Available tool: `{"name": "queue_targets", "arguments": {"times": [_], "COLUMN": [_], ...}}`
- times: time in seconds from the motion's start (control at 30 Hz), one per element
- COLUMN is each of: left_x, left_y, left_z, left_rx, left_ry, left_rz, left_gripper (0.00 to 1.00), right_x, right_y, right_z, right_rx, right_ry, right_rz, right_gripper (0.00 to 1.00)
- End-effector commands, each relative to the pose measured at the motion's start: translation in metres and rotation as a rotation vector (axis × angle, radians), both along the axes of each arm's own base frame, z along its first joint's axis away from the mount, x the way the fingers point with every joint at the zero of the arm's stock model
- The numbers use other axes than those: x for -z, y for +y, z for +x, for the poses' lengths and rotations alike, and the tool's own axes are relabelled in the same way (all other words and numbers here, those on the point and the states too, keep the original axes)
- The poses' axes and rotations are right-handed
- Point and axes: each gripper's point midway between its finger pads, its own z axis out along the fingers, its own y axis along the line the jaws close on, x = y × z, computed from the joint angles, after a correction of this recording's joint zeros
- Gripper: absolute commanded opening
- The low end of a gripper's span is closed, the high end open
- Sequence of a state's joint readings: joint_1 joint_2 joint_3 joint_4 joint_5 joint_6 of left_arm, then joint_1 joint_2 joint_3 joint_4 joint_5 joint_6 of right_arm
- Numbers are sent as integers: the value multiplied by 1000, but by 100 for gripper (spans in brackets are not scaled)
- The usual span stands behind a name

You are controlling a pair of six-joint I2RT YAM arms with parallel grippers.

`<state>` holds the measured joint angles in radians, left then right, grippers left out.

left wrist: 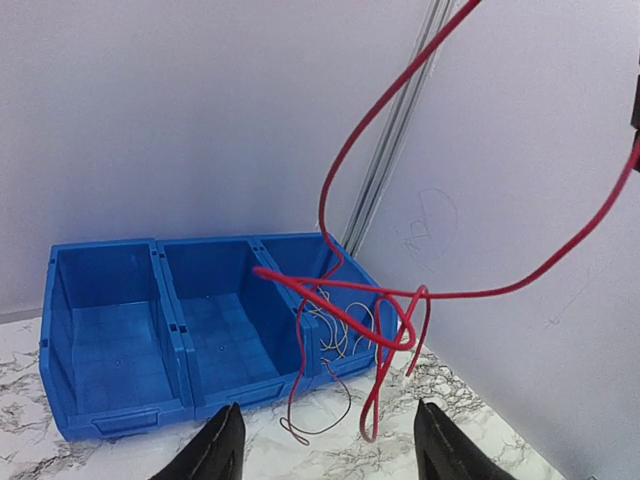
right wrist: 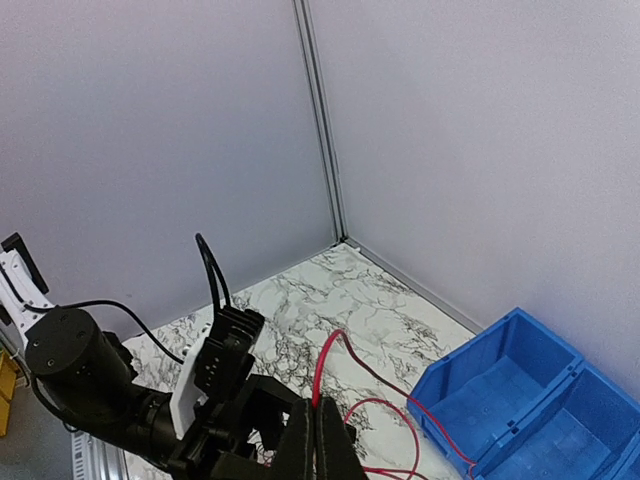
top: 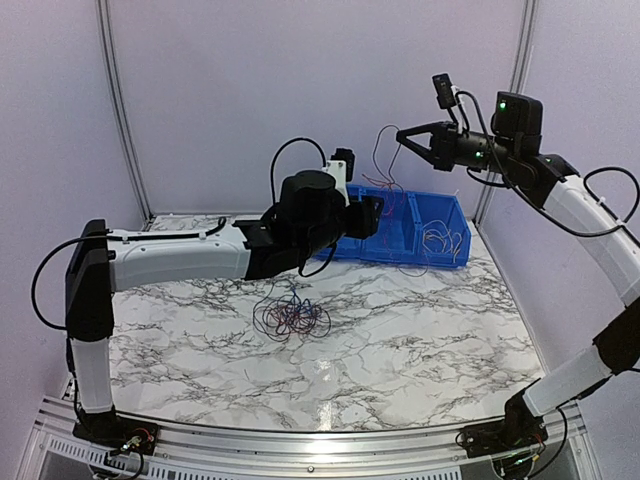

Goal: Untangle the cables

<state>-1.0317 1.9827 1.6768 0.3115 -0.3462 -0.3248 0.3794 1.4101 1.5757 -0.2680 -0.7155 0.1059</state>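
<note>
The right gripper [right wrist: 313, 420], fingers pinched together on a red cable [left wrist: 400, 300], holds it high above the bin [top: 455, 250]. This probably lets the strand hang free of the others. Its lower loops dangle at the right compartment, where a few cables lie. The left gripper [left wrist: 328, 410], spread wide and holding nothing, faces the loops, likely ready to help. The main tangle [top: 290, 318] sits mid-tabletop [top: 400, 330].

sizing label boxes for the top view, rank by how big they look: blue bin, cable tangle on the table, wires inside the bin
1. blue bin
2. cable tangle on the table, though it lies nearer the camera
3. wires inside the bin, clearly smallest
</note>
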Motion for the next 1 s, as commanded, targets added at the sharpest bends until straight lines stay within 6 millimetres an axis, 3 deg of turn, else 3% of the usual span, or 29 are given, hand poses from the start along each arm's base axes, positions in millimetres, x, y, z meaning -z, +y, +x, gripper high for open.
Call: {"name": "queue_targets", "arguments": {"times": [0.0,0.2,0.37,0.47,0.6,0.73,0.87,0.97], "left_x": [-8,3,7,25,68,99,98,96], "left_y": [-3,12,32,50,94,165,219,248], "left_z": [15,43,80,105,132,155,165,165], "left_rx": [-34,-129,-203,-273,-404,-568,-642,-674], "left_ry": [-3,64,98,145,211,250,255,249], "left_rz": [-64,-145,-267,-314,-307,-299,-298,-280], "left_gripper": [60,52,45,42,38,35,34,34], "right_x": [-7,-3,18,2,-54,-81,-90,-95], "right_y": [9,15,25,27,17,-6,-26,-35], "right_z": [-7,-15,-26,-40,-62,-62,-54,-49], "right_rx": [-41,-89,-182,-250,-285,-269,-235,-200], "right_ry": [-15,4,88,66,-41,-49,-58,-85], "right_rz": [24,39,77,100,114,153,172,166], "right_gripper": [0,0,0,0,0,0,0,0]}}
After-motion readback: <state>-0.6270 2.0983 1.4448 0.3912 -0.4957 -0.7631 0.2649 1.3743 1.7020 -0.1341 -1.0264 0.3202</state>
